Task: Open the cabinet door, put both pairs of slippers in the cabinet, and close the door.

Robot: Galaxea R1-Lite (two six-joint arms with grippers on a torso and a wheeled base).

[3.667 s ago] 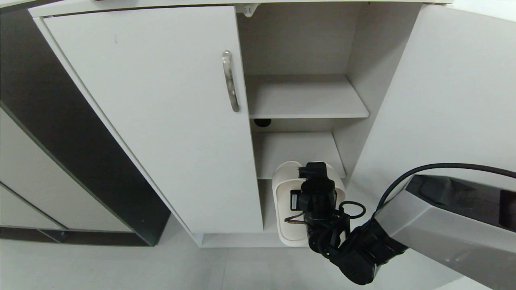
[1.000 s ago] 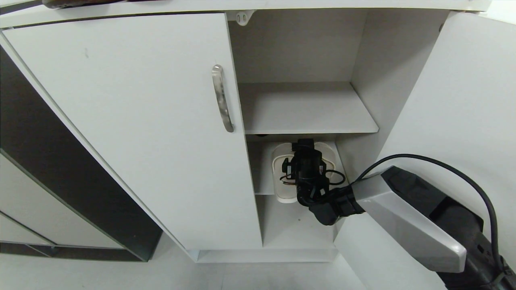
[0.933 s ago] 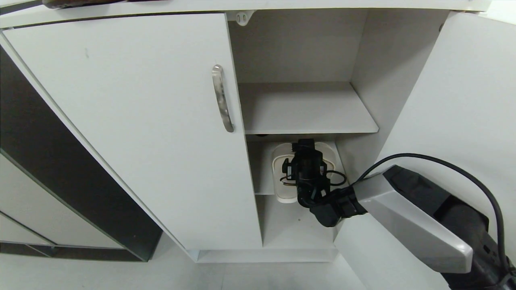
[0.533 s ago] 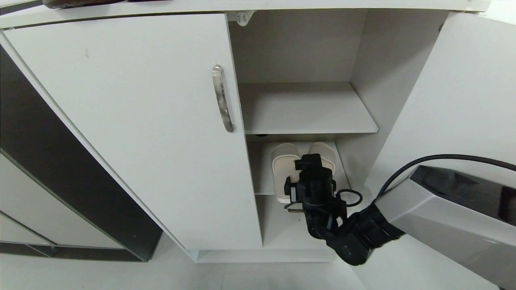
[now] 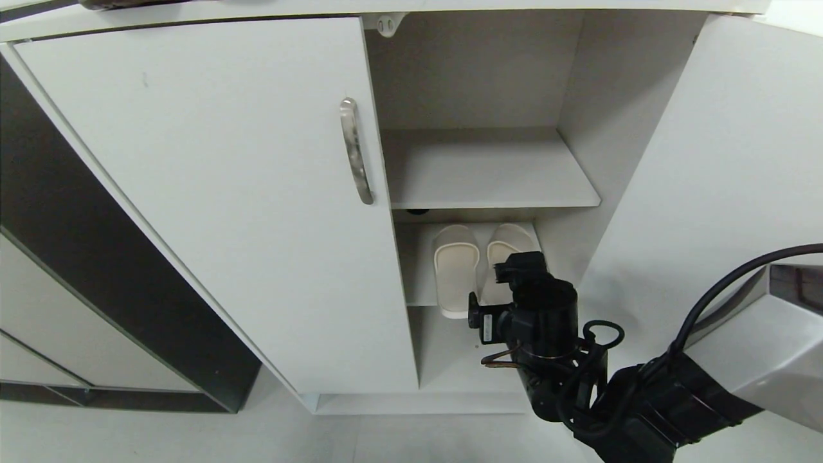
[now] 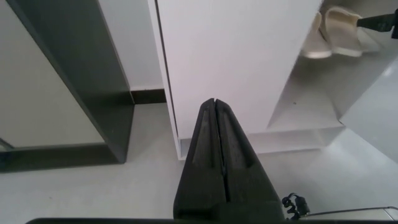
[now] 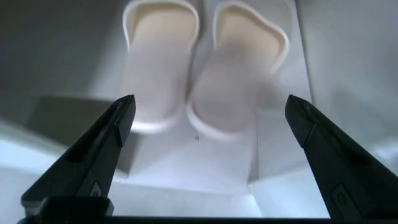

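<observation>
Jaws of the right gripper point(image 7: 209, 109) stand wide apart and empty, just in front of the middle shelf point(image 5: 418, 270) of the open cabinet. One pair of cream slippers point(image 5: 455, 270) lies side by side on that shelf, toes toward the back, with the heels jutting slightly over its front edge. The left gripper point(image 6: 214, 109) hangs in front of the closed left door point(image 5: 212, 193), its jaws pressed together on nothing. The right door point(image 5: 707, 161) is swung open beside the right arm. Judging by this, one pair is stowed and no second is in sight. A good retreat would draw the right gripper straight back and level. That would keep the spread jaws clear of the overhanging heels, so the slippers are not dragged off, and clear of the open door.
</observation>
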